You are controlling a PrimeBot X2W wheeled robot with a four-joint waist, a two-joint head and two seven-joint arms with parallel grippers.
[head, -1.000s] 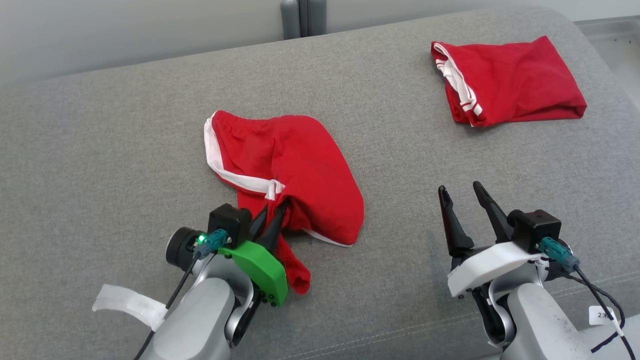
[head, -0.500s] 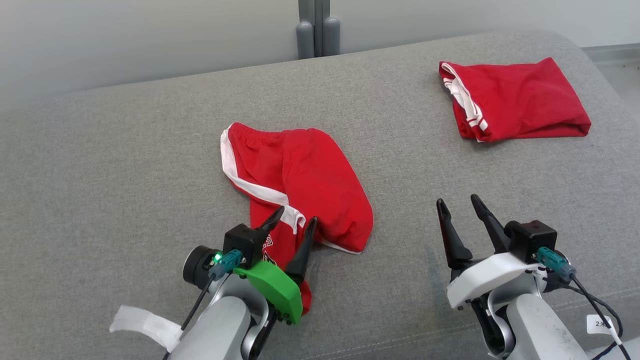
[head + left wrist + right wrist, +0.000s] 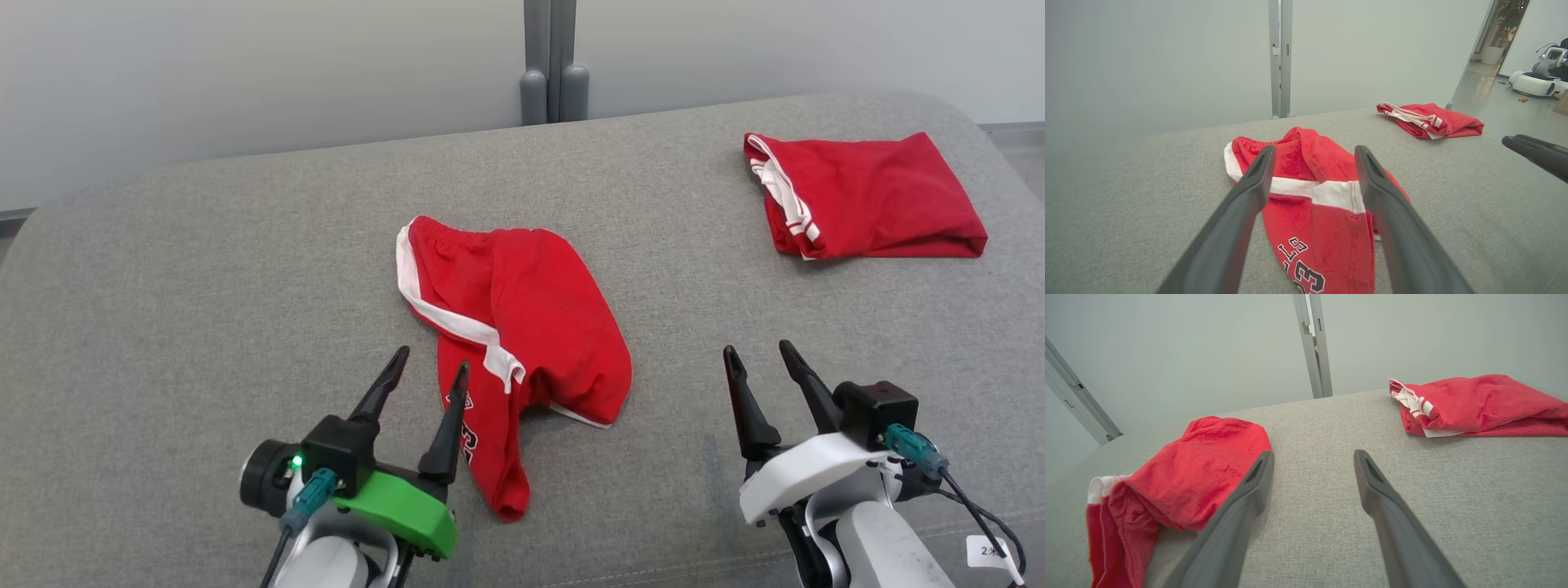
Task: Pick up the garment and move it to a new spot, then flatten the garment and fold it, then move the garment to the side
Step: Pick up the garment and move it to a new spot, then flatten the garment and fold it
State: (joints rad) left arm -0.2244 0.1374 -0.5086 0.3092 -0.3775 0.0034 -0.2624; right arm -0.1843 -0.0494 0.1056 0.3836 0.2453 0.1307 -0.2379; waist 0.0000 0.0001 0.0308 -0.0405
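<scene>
folded red shorts (image 3: 865,196) lie on grey cushion (image 3: 204,286).

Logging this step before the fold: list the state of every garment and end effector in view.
Left end effector: open, holding nothing, fingers pointing toward the near shorts.
Right end effector: open, empty, over bare cushion.
Near red shorts: crumpled, not flattened, lying loose on the grey cushion.
Far red garment: folded, lying at the far right.
</scene>
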